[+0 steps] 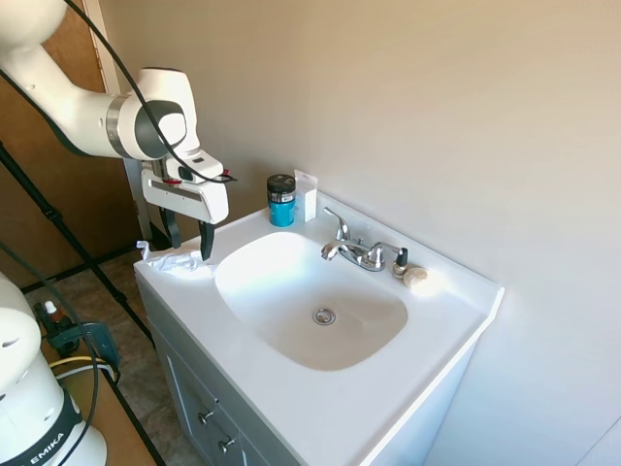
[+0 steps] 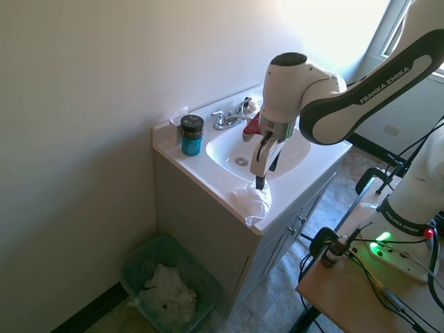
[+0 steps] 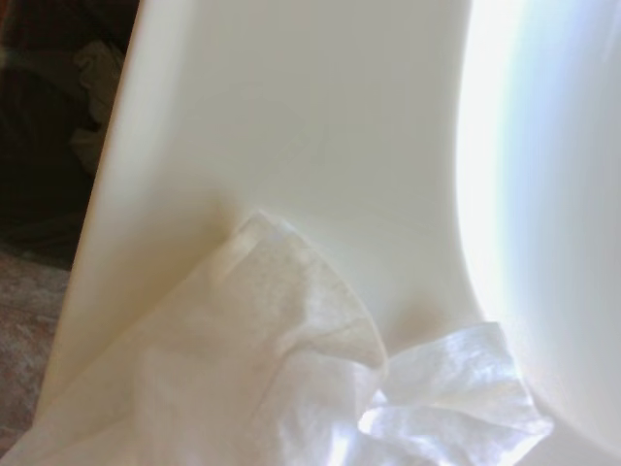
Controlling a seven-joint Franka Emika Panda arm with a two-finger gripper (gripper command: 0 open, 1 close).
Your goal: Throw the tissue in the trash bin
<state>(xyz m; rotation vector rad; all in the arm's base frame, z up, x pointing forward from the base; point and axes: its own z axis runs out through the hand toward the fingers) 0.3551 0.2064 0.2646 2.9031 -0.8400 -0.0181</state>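
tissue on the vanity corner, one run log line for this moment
gripper: open, straddling | crumpled white paper tissue: on counter corner, ungrasped | green-lined trash bin: floor beside vanity

- Daylight from a window washes out the second exterior view.
- Glare whitens the sink basin in the soft, blurred wrist view.

The arm is glossy white with rounded joint housings and dark grey bands at the seams; "FRANKA EMIKA" runs in white letters along one link. A black cable loops over the wrist. The gripper has a boxy white body, a red spot, and two slim black fingers.
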